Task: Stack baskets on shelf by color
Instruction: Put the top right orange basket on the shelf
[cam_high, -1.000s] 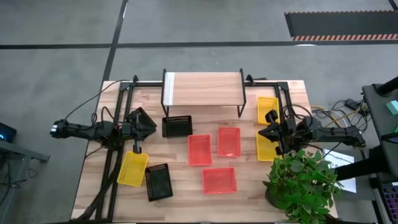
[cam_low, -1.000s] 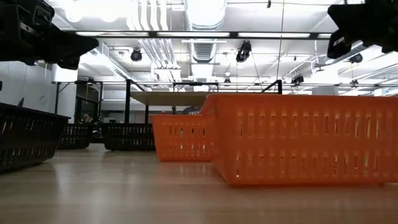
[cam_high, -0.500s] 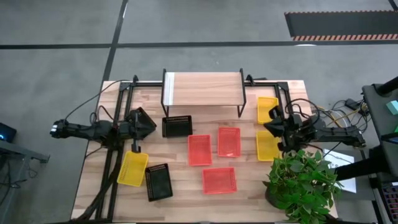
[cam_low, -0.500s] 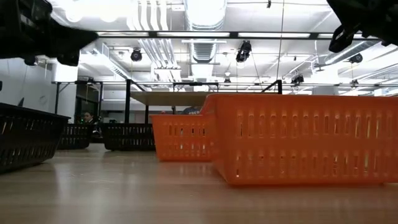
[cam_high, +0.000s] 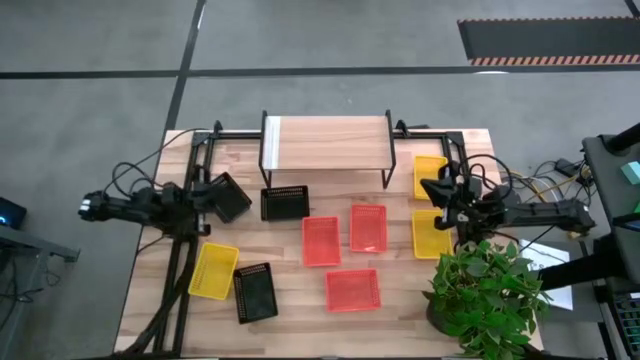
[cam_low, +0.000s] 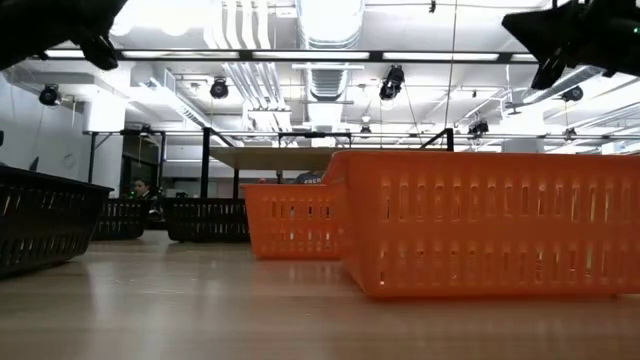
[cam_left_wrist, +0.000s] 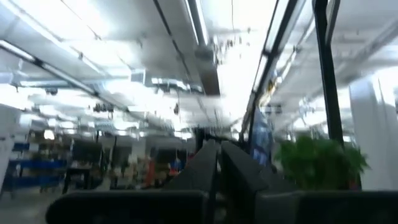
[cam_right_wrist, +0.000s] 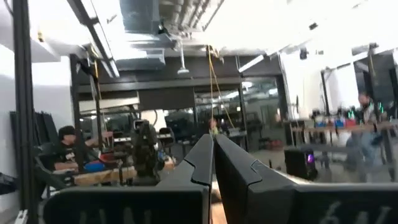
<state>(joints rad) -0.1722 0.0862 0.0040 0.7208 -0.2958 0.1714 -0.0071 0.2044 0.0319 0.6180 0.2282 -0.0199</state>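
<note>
Item: light wooden plank shelf (cam_high: 326, 140), bare. Both claws, left claw (cam_high: 228, 197) and right claw (cam_high: 432, 190), pinched shut, empty. Advice: spread the fingers before descending on a yellow slotted plastic basket (cam_high: 430, 175).

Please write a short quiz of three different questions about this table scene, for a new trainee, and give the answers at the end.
1. True or false: a basket already rests on the shelf.
2. How many red baskets lie on the table?
3. The yellow basket nearest the left gripper lies beside: A) a black basket B) the plant C) the shelf

Key:
1. False; its top is bare.
2. Three, grouped in the middle.
3. A
</note>
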